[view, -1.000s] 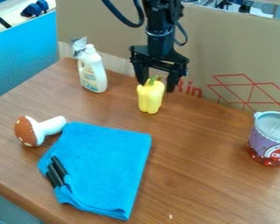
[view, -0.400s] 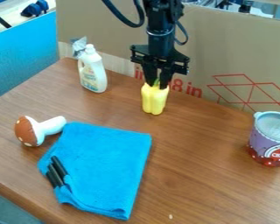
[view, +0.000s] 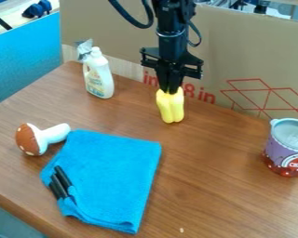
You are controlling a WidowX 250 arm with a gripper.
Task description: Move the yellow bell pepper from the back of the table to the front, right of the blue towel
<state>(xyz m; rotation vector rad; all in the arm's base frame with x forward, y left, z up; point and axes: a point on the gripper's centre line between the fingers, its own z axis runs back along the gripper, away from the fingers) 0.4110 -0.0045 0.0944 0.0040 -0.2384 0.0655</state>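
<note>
The black gripper (view: pixel 170 89) hangs over the back middle of the table, its fingers brought together on the top of a yellow bell pepper (view: pixel 171 108). The pepper's stem is hidden between the fingers. Its body hangs or stands upright, leaning slightly; whether its bottom touches the wood I cannot tell.
Left of the pepper stands a white bottle (view: pixel 98 76). A toy mushroom (view: pixel 39 138) lies at the left beside a folded blue towel (view: pixel 114 176) with black markers (view: pixel 60 182) on it. A purple-red can (view: pixel 287 148) stands right; cardboard (view: pixel 239 60) borders the back.
The gripper's fingers were wide apart around the pepper's top and have shut on it. The pepper has shifted slightly right and now leans a little.
</note>
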